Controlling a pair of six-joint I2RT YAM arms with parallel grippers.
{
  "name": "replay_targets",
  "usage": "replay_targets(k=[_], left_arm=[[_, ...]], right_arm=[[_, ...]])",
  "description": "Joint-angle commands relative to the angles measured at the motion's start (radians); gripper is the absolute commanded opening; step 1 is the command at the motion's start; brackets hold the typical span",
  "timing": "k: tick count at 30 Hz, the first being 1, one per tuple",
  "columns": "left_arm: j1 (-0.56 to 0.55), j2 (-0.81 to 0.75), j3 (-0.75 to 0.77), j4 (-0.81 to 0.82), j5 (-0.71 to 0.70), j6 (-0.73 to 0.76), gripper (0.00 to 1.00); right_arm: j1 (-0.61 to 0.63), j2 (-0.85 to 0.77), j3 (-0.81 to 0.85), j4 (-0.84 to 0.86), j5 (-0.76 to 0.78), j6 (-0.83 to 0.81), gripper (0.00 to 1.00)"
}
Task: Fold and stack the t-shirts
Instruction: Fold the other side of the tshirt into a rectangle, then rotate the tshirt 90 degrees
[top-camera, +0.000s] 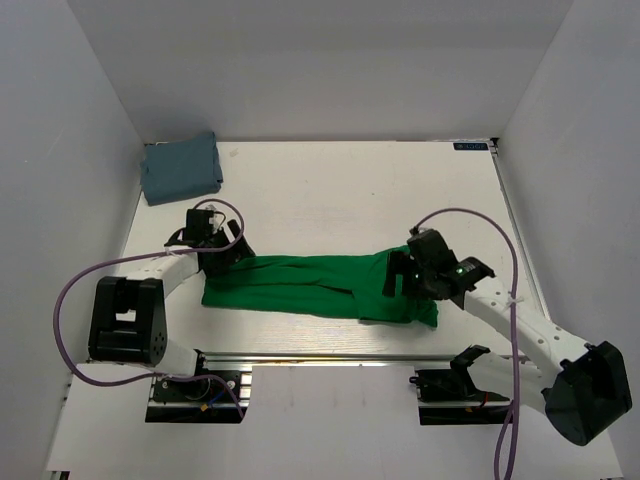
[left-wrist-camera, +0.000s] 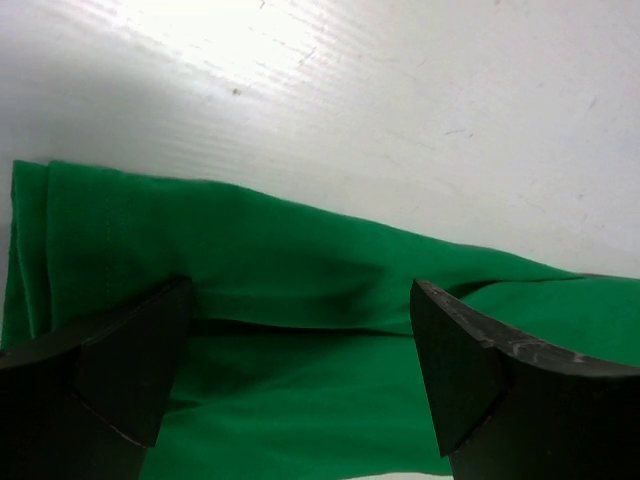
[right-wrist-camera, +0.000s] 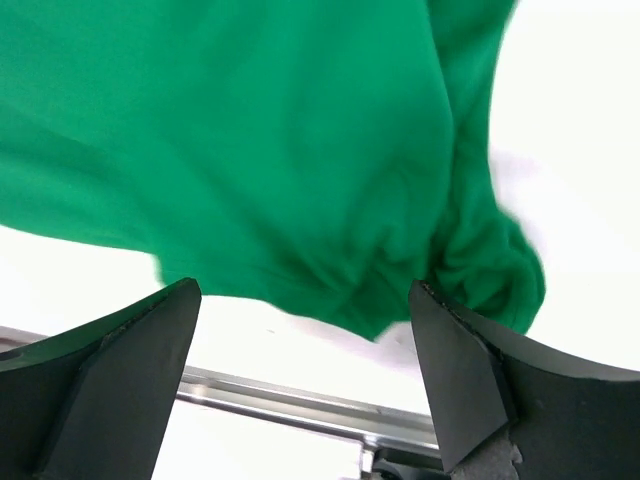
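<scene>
The left gripper (top-camera: 232, 260) stands spread wide, its two dark fingers (left-wrist-camera: 110, 370) well apart and clamping nothing. The green t-shirt (top-camera: 310, 288) lies directly under and ahead of them on the white table (top-camera: 340, 190). In the left wrist view the cloth runs across the gap between the fingertips as a long folded band, and one layered edge of it ends just beyond the finger on the left of that view. The right gripper (top-camera: 398, 276) is likewise released, with its fingers (right-wrist-camera: 500, 380) parted and empty. It hangs over the other end of the same shirt, where the fabric spreads ahead of the fingertips. Just ahead of the finger on the right of the right wrist view, the fabric gathers into a bunched lump (right-wrist-camera: 490, 270). A metal rail (right-wrist-camera: 300, 405) shows below the gap between those fingers. From above, the green shirt forms one narrow strip stretched between the two grippers, with each tool at one end of it. The grey-blue t-shirt (top-camera: 180, 168) sits folded in a compact block well beyond the left gripper, at the table's far corner by the wall and apart from the green one.
</scene>
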Motion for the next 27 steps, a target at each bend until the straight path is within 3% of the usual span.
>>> replay_targets(k=[1,7,13,20,27], left_arm=[[-0.001,-0.066,0.015,-0.119,-0.048,0.029,1.00],[-0.001,-0.209,0.016,-0.128,-0.039,0.019,1.00],[-0.001,-0.250,-0.054,-0.093,-0.053,0.008,1.00],[-0.001,-0.152,-0.101,-0.090,-0.062,0.008,1.00],[-0.010,-0.213,-0.286,-0.067,0.010,-0.021,1.00]], right_arm=[[0.000,-0.004,0.130,-0.024,0.000,-0.077,0.90],[-0.002,0.044,0.191,0.009,0.022,-0.090,0.90],[-0.003,0.167,0.119,0.204,-0.147,-0.047,0.90],[-0.014,0.323,0.096,0.213,-0.041,0.033,0.90],[-0.068,0.396,0.032,0.212,0.022,0.139,0.90]])
